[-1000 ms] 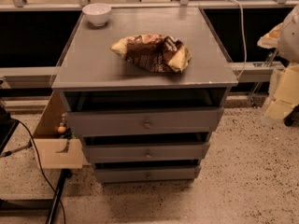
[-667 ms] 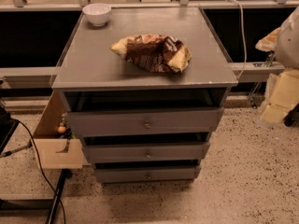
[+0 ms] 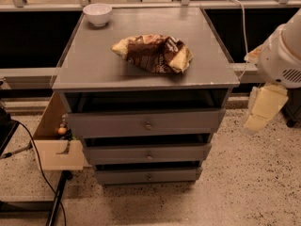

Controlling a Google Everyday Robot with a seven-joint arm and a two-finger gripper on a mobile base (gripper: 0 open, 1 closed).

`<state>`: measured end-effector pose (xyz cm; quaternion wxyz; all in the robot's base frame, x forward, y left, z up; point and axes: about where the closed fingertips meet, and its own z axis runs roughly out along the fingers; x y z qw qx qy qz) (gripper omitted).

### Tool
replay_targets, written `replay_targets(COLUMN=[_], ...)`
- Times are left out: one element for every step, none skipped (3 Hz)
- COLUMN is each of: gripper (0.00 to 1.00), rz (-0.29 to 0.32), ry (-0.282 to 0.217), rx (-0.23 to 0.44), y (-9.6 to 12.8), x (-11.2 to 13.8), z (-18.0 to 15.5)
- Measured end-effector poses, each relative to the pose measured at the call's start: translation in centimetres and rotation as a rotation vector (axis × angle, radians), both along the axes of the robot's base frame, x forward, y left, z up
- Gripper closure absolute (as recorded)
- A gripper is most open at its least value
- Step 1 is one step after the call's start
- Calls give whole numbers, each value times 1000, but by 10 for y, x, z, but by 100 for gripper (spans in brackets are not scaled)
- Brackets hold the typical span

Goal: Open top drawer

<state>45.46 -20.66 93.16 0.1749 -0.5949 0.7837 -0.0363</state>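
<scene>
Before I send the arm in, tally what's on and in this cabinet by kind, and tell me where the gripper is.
grey drawers: 3 (top drawer, middle drawer, bottom drawer)
white bowl: 1, back left of the cabinet top
snack bag: 1, crumpled, mid-top
Total: 5
The gripper hangs right of the cabinet, clear of it.

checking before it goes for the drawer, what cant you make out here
1. Inside of the top drawer: camera view, dark shadow under the cabinet top hides it.
2. The gripper hangs right of the top drawer, away from its knob; its arm is cut off by the right edge.
3. Print on the chip bag: camera view, too blurred to read.
</scene>
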Motion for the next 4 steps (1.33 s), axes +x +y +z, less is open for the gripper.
replay_targets(gripper=[0, 0, 0, 0], rz=[2, 13, 20, 17], ry=[3, 11, 26, 65], rx=[2, 9, 23, 35], y=[4, 8, 10, 12], x=[15, 31, 44, 53], z=[-28, -62, -100, -140])
